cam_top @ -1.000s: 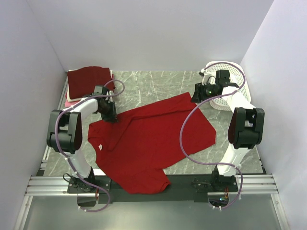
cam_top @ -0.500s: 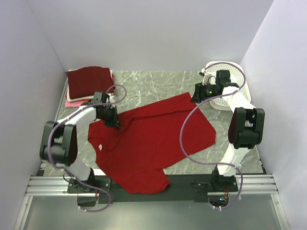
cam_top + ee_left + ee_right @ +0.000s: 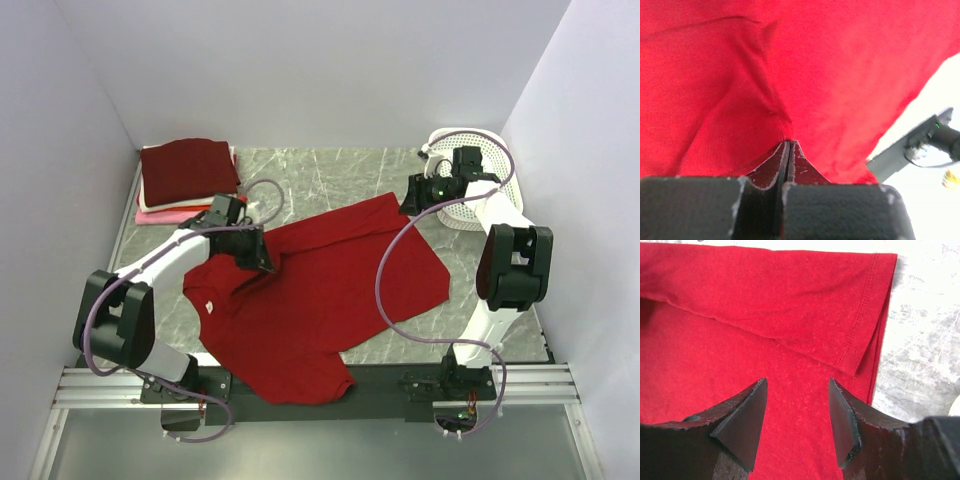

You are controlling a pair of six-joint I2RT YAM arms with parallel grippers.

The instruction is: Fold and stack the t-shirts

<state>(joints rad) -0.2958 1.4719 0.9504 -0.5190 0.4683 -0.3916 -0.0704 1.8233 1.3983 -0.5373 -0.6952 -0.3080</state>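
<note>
1. Lying in the far left corner, the stack [image 3: 186,168] shows a folded maroon shirt on top of pink and white layers, right beside the left gripper.
2. The left gripper [image 3: 789,146] is clamped on a pinch of the red shirt [image 3: 330,300] near its far left edge. Creases run out from the closed fingertips.
3. The left arm reaches forward and inward, with its forearm low and its wrist over the cloth.
4. The red shirt lies spread at an angle across the middle of the table [image 3: 330,170], with its neck label [image 3: 211,306] at the left.
5. Handling, as a judgement: the cloth is light, limp and not fragile. It will drape, drag and bunch, so grip it at a hem, sleeve edge or shoulder, not mid-panel.
6. The right gripper [image 3: 797,410] hovers by the far right corner of the shirt's bottom hem with its jaws apart and nothing between them. The stitched hem [image 3: 860,325] lies just beyond the tips.
7. The right arm stretches far forward, with its wrist just beside the basket [image 3: 480,135].
</note>
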